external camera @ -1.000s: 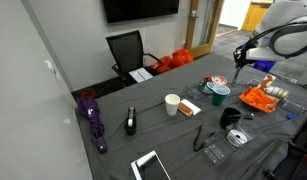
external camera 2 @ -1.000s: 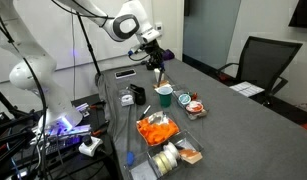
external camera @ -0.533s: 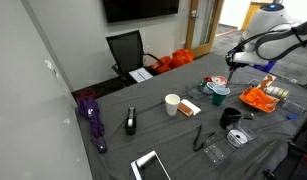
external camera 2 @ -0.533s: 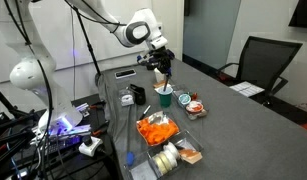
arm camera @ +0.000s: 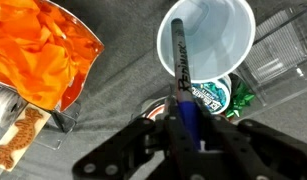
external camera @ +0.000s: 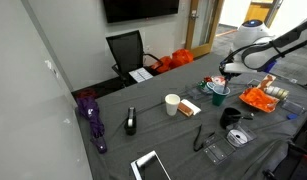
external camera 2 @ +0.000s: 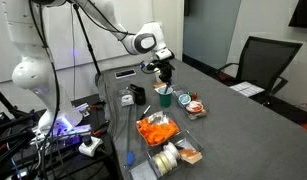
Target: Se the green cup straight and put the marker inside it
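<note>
Marker [arm camera: 180, 70] is pinched between the jaws of the gripper [arm camera: 183, 128], which are closed on its blue upper end. In the wrist view its free end reaches forward from the jaws and overlaps the open mouth of the green cup [arm camera: 207, 40]. The tip is already below the rim.

The cup stands upright on the grey table [arm camera: 123, 100], straight ahead of the jaws. A green-and-white packet [arm camera: 215, 97] lies between the jaws and the cup, partly under the marker. An orange bag [arm camera: 43, 60] lies off to one side of the jaws, and a clear box [arm camera: 283, 50] lies on the opposite side, beside the cup.

In an exterior view the gripper [external camera: 222, 82] hangs just above the cup [external camera: 219, 96], and so it does from the opposite angle, gripper [external camera 2: 163, 74] over cup [external camera 2: 165, 97]. A second ago it was higher and off to one side of the cup; half a second ago it was nearer; now it has come down close over the rim. The cup, the orange bag and the white paper cup [external camera: 172, 104] have not shifted.
</note>
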